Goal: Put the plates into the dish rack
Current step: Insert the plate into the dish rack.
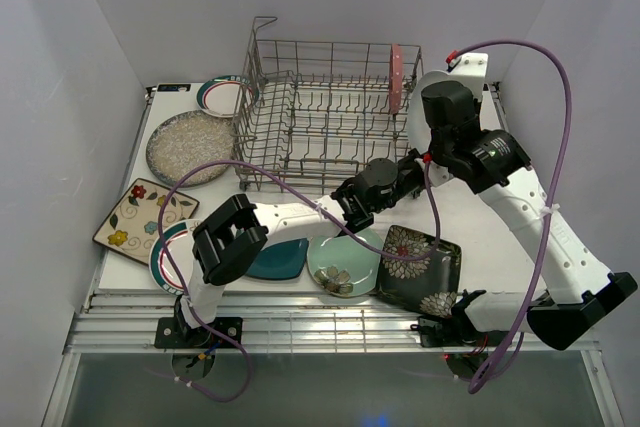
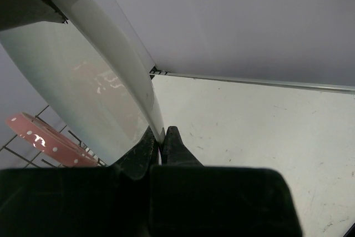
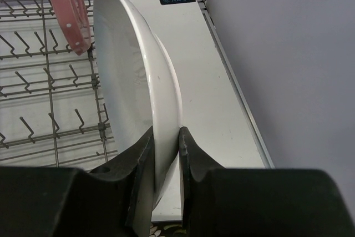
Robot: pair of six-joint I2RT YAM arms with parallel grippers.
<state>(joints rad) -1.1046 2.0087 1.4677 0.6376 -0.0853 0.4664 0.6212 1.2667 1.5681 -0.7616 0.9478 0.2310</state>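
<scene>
Risk: the white oval ceramic plate (image 3: 133,81) may pivot or slip in its rim-only grip, or strike the raised side of the grey wire dish rack (image 3: 55,81) during transfer. The right end effector (image 3: 165,137) pinches the plate's rim, holding it on edge just beside the rack's right side. The left end effector (image 2: 162,140), pressed together, meets the same rim.

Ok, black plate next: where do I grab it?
The black plate lies flat near the table's front edge, so only its rim gives a pinch. Probably best to take the right rim, coming down from above on the right side. Its left side sits tight against the mint plate.
</scene>
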